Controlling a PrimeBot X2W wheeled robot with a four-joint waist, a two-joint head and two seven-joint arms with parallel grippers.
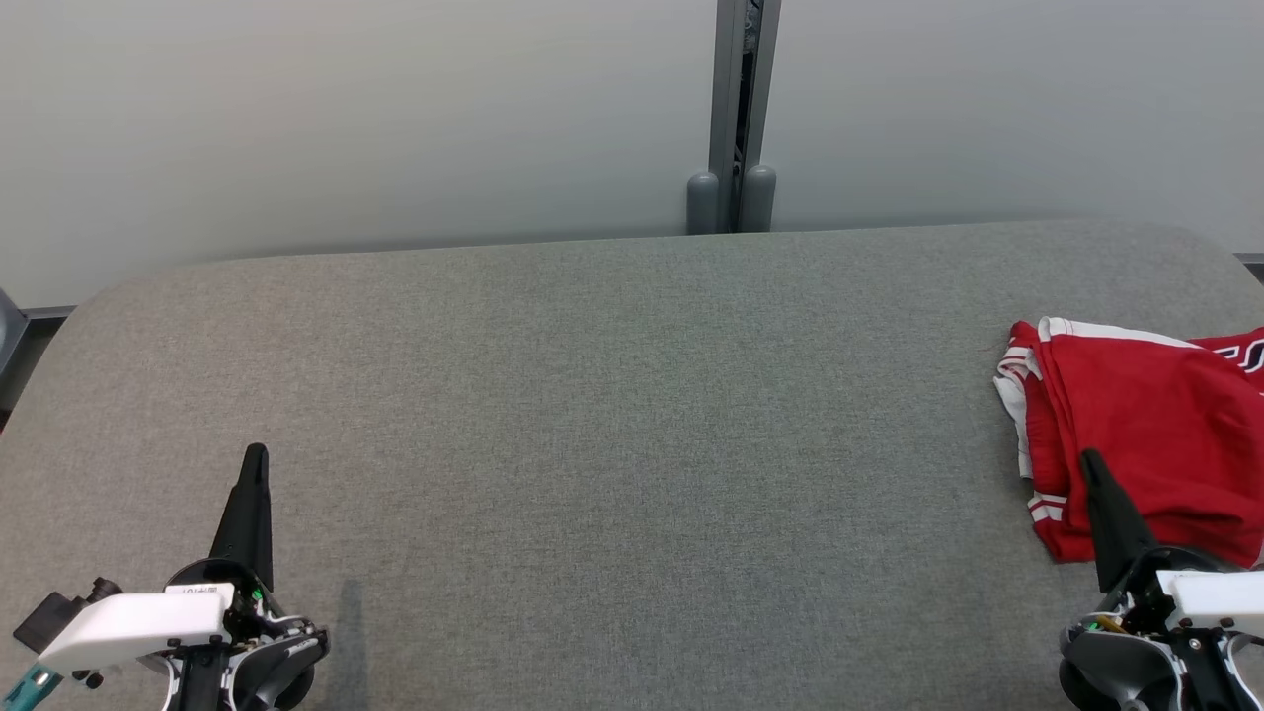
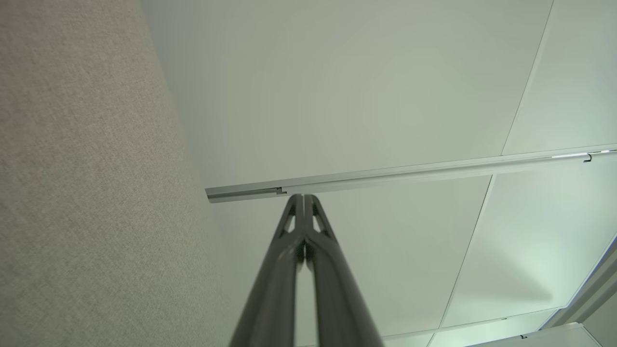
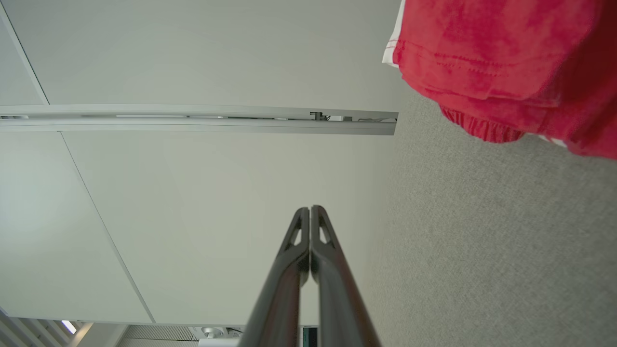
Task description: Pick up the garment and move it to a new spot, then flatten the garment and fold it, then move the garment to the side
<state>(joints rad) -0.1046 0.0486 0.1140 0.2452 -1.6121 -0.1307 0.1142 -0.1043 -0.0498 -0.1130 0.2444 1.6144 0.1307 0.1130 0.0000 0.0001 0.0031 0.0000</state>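
The garment (image 1: 1145, 425) is red with white trim and lies folded at the far right of the grey fabric table (image 1: 592, 395), running off the head view's right edge. In the right wrist view the garment (image 3: 501, 62) lies at the upper right. My right gripper (image 1: 1089, 459) is shut, raised over the garment's near left part, with nothing between its fingers; the right gripper (image 3: 310, 208) has its tips pressed together. Far from the garment, at the lower left, my left gripper (image 1: 256, 451) is shut and empty. The left gripper (image 2: 302, 196) points along the table toward the wall.
A pale wall with a grey vertical post (image 1: 736, 118) stands behind the table's far edge. The table's corners are rounded. A metal rail (image 2: 409, 173) crosses the wall panels in the wrist views.
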